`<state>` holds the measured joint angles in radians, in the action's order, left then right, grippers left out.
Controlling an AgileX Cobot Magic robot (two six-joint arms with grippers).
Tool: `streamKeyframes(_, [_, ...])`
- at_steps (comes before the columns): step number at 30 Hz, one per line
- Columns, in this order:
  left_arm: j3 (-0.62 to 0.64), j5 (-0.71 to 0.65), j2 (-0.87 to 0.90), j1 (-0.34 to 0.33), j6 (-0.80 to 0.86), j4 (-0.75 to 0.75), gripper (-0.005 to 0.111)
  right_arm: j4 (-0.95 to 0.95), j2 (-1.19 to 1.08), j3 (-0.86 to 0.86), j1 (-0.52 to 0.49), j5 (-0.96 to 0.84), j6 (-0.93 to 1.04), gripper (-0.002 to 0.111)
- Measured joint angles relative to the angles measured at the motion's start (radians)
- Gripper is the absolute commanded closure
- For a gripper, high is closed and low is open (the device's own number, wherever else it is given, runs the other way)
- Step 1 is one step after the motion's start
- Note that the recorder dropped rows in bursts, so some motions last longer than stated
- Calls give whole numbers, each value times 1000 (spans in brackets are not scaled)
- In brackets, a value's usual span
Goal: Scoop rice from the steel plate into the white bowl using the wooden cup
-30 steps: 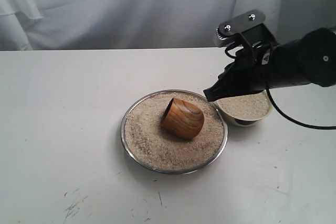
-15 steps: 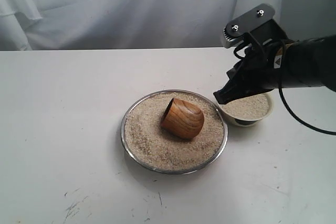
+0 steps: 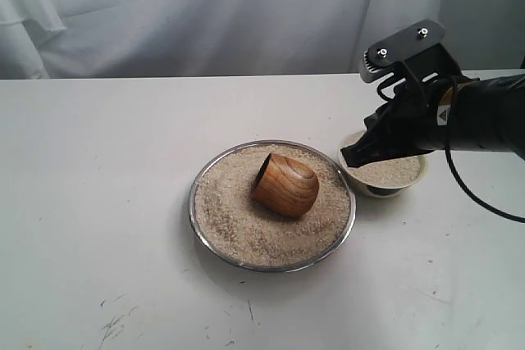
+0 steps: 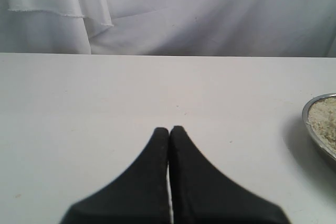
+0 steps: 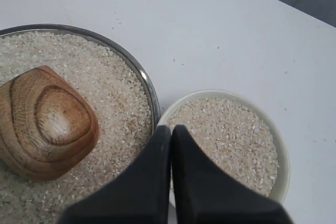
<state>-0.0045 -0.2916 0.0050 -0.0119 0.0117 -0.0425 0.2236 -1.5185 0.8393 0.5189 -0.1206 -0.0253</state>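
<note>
Locate the steel plate (image 3: 191, 206) near the middle of the white tabletop (image 3: 98, 161), spread rim to rim with a loose layer of rice (image 3: 238, 231). Find the wooden cup (image 3: 285, 185) lying on its side on that rice, roughly at the plate's centre. Dark mouth turned toward the left of the exterior view, rounded base turned toward the white bowl (image 3: 413, 180). Note the cup free of both hands.

Find the white bowl standing upright just beside the plate, on the right in the exterior view, filled with rice almost to its rim. Rims of bowl and plate very close; contact between them not determinable.

Check the right hand (image 3: 346, 156): 2 black fingers pressed fully together, tip to tip, with nothing held between them. Tip positioned over the bowl's rim on the side nearest the plate, clear of the cup. No contact with bowl or rice, the tip well above both.

Check the left hand (image 4: 169, 129): visible in the left wrist view only, 2 fingers closed against each other, holding nothing, poised above bare tabletop. Edge of the steel plate also in that view, well apart from the fingertips. Pale draped cloth (image 3: 205, 14) behind the tabletop.
</note>
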Motion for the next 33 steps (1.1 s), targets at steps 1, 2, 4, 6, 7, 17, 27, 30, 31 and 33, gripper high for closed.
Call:
streamKeyframes(1, [0, 0, 0, 0, 0, 0, 107, 0, 0, 0, 0, 3, 0, 108])
streamKeyframes(2, [0, 0, 0, 0, 0, 0, 107, -2, 0, 0, 0, 3, 0, 107])
streamKeyframes(4, [0, 0, 0, 0, 0, 0, 107, -2, 0, 0, 0, 5, 0, 102])
streamKeyframes(6, [0, 0, 0, 0, 0, 0, 107, -2, 0, 0, 0, 5, 0, 93])
streamKeyframes(7, [0, 0, 0, 0, 0, 0, 107, -2, 0, 0, 0, 3, 0, 87])
streamKeyframes(17, [0, 0, 0, 0, 0, 0, 107, -99, 0, 0, 0, -15, 0, 18])
streamKeyframes(27, [0, 0, 0, 0, 0, 0, 107, -213, 0, 0, 0, -47, 60, 26])
streamKeyframes(30, [0, 0, 0, 0, 0, 0, 107, -215, 0, 12, 0, -62, 111, 28])
streamKeyframes(31, [0, 0, 0, 0, 0, 0, 107, -215, 0, 22, 0, -70, 124, 28])
streamKeyframes(33, [0, 0, 0, 0, 0, 0, 107, -211, 0, 73, -4, -106, 172, 28])
